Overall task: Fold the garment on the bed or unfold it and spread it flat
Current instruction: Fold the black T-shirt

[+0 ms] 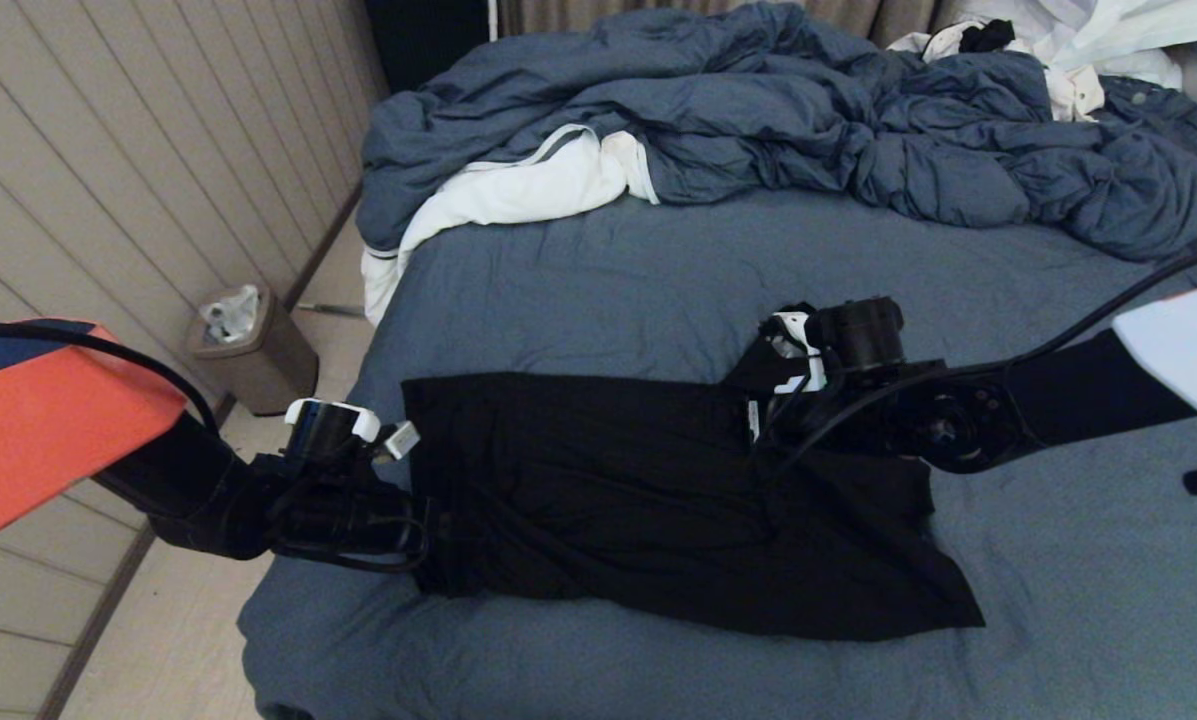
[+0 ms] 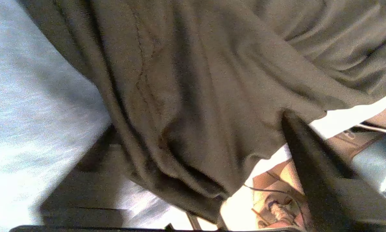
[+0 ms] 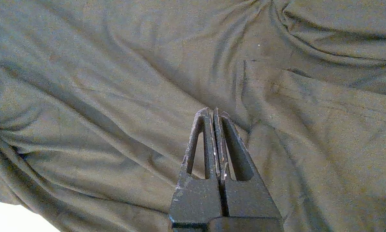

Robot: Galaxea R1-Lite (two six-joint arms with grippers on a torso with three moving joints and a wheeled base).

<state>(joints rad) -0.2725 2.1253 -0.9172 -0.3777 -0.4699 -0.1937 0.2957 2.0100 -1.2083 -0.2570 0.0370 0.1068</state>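
A: Jaws first: the right gripper (image 3: 213, 112) has its two black fingers pressed flat together with nothing between them, tips resting on or just above the cloth. The left gripper (image 1: 428, 535) is at the shirt's left edge; the head view hides its fingers against the dark fabric, and its wrist view shows one dark finger (image 2: 312, 161) standing beside a hanging fold; the gripper stands wide open, but I cannot tell whether it has cloth.

B: And the garment?

A: The large black thin-jersey T-shirt (image 1: 648, 500) lies lengthwise across the near part of the wide bed with the slate-blue sheet (image 1: 658, 270), folded into a long band, wrinkled, one corner fanned out at the near right. The right arm reaches over its far right end.

B: Risks from here?

A: My guess: the left end sits right at the mattress edge. A loose pinch there could let the jersey slide toward the floor. And thin fabric may drag along, bunching the band instead of flattening it.

B: Any containers?

A: One, the small brown bin with a pale liner (image 1: 253, 345) on the floor by the wall, liner crumpled inside; contents unclear. Rumpled blue duvet (image 1: 808, 110) stays well behind.
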